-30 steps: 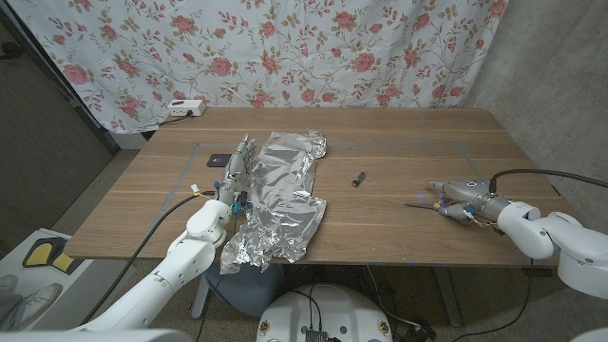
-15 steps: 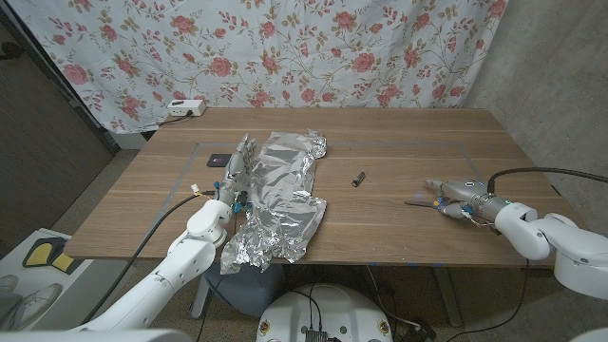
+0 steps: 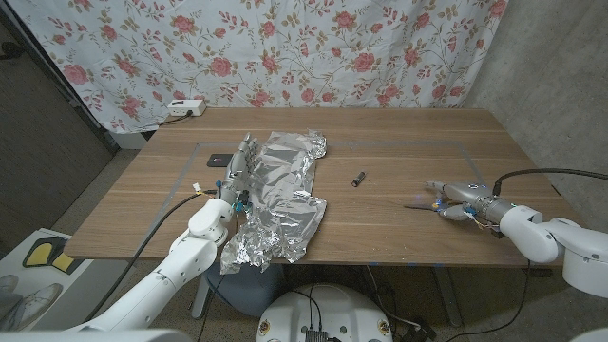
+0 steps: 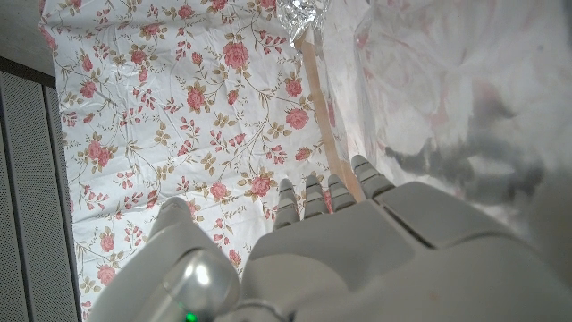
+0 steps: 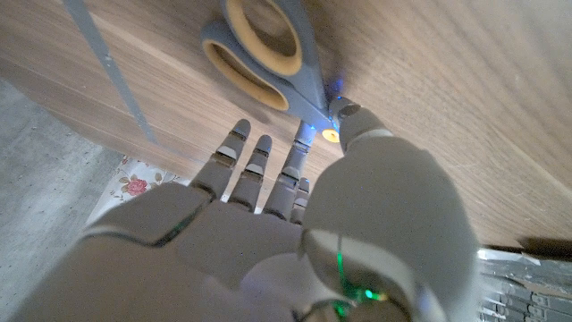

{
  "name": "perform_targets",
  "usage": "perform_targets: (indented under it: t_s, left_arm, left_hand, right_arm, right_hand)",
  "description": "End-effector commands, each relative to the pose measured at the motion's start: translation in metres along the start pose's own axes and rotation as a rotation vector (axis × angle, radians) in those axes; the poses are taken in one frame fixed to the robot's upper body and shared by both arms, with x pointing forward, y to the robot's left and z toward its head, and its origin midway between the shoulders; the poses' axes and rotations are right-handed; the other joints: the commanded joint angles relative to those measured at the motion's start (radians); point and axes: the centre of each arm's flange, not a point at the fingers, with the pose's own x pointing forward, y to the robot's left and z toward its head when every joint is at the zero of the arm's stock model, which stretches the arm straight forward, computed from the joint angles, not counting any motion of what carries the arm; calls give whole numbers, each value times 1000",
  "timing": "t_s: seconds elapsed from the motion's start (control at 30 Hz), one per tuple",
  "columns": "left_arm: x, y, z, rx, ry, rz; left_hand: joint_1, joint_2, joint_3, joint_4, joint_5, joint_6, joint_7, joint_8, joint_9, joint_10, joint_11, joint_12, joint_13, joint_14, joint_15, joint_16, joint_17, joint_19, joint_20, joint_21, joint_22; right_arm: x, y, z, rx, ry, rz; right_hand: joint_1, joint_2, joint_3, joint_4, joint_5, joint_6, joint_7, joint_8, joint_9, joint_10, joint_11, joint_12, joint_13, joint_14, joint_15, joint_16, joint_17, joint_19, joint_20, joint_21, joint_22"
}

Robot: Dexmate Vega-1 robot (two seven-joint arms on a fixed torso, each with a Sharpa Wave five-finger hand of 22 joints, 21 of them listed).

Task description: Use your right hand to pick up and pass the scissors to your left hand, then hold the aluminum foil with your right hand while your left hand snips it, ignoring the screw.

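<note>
Right hand [image 3: 463,198], fingers spread and empty, has edged nearer the blue-and-tan scissors [image 5: 268,58] beside the screw [image 3: 359,178].

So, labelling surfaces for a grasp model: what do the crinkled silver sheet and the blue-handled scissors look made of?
The crinkled silver sheet looks like thin aluminium foil: shiny, creased, mirror-like glints. The blue-handled scissors seem to have matte blue plastic handles with tan, possibly rubbery, loop linings; their blades are too small to judge.
</note>
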Motion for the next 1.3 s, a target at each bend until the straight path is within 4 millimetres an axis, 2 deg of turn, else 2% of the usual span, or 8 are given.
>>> perform_targets:
  t_s: [0.03, 0.37, 0.47, 0.6, 0.97, 1.0, 1.3]
  left_arm:
    - [-3, 1, -4, -8, 4, 4]
    - [-6, 3, -4, -11, 0, 4]
    - [-7, 0, -3, -96, -22, -12]
    - [-7, -1, 5, -35, -25, -22]
    - [-8, -2, 3, -43, -28, -22]
    - [-8, -2, 3, -44, -30, -22]
    - [-15, 2, 4, -36, -31, -12]
  left_hand:
    - [-7, -2, -1, 0, 8, 9, 4, -2, 1, 3, 5, -2, -1, -1, 9, 0, 3, 3, 3, 1, 4]
    - [-8, -1, -2, -1, 8, 9, 6, -2, 1, 1, 6, -3, -1, -2, 9, 0, 3, 3, 4, 1, 4]
    - [-8, -1, -2, -1, 8, 9, 5, -2, 1, 2, 6, -2, -1, -3, 9, 0, 3, 2, 3, 0, 4]
    - [-8, 0, -2, -1, 8, 5, 5, -4, 1, 0, 7, -3, -1, -7, 11, -2, 2, 1, 1, 0, 4]
    - [-9, 1, -3, -2, 8, 3, 4, -4, 1, -2, 10, -4, -1, -10, 10, -2, 2, -1, 0, -1, 4]
    - [-9, 1, -3, -2, 8, 2, 4, -4, 1, -2, 10, -4, -1, -10, 10, -2, 2, -1, 0, -1, 4]
    - [-9, 1, -3, -3, 8, 3, 4, -4, 1, -1, 9, -4, -1, -11, 9, -2, 2, -1, -1, -1, 4]
  right_arm:
    - [-2, -19, -1, 70, -15, -67]
    - [0, -27, -4, 210, -37, -96]
    - [0, -31, -4, 222, -44, -113]
    - [-1, -36, -3, 242, -52, -127]
    - [-2, -47, -6, 370, -96, -140]
    - [-2, -49, -6, 383, -101, -141]
    - [-2, -59, -7, 554, -166, -182]
  right_hand:
    - [-10, -3, 14, -1, 13, 0, 4, 6, 5, 41, -26, 16, 21, 16, -167, 8, 4, 10, -1, 5, 1]
    - [-18, -13, 20, -3, 21, 3, 7, 6, 4, 44, -25, 32, 35, 25, -167, 6, 3, 15, 0, 5, 2]
    - [-21, -16, 22, -3, 22, 4, 7, 6, 4, 44, -25, 37, 40, 27, -167, 5, 2, 16, 1, 5, 2]
    - [-23, -17, 24, -3, 23, 6, 8, 6, 4, 46, -25, 42, 44, 30, -167, 5, 2, 18, 2, 5, 2]
    - [-27, -20, 35, -5, 28, 9, 10, 5, 4, 51, -32, 60, 60, 42, -168, 4, 2, 24, 4, 5, 2]
    - [-28, -20, 37, -5, 29, 9, 10, 5, 3, 51, -25, 63, 63, 43, -168, 3, 2, 23, 4, 5, 2]
    - [-30, -21, 44, -5, 32, 9, 12, 4, 3, 51, -29, 72, 71, 46, -168, 2, 1, 25, 7, 5, 2]
